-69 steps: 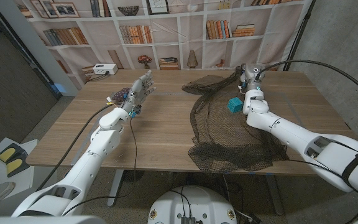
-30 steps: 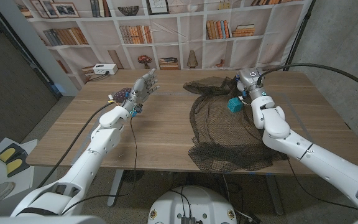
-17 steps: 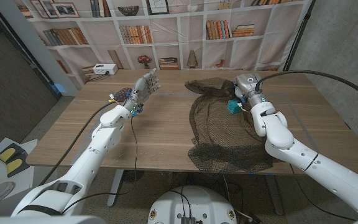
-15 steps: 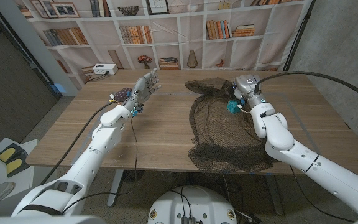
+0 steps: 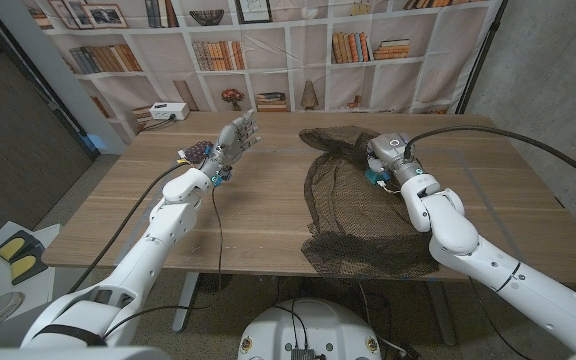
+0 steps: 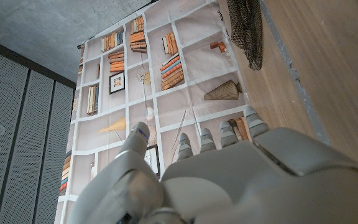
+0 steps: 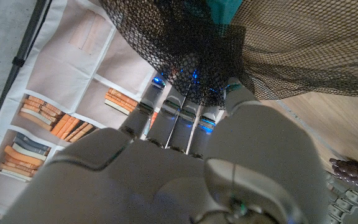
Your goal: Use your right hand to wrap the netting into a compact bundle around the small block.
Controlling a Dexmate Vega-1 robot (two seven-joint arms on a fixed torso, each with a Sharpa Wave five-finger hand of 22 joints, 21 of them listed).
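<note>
Your right hand's fingers (image 7: 166, 115) reach into a gathered fold of the black mesh netting (image 5: 353, 215); whether they pinch it or merely push it, you cannot tell. That right hand (image 5: 386, 155) sits beside the small teal block (image 5: 373, 173), which lies on the netting around the middle of the wooden table (image 5: 258, 215).

The likely trouble: mesh snags on your fingertips and drags the block along, or the block slips out from under the fold. The netting's near end hangs over the table's front edge, so its weight may pull the bundle loose.

Your left hand (image 5: 230, 141) hovers well apart, fingers spread, holding nothing. A white box (image 5: 166, 110) stands at the far left corner, out of your way.
</note>
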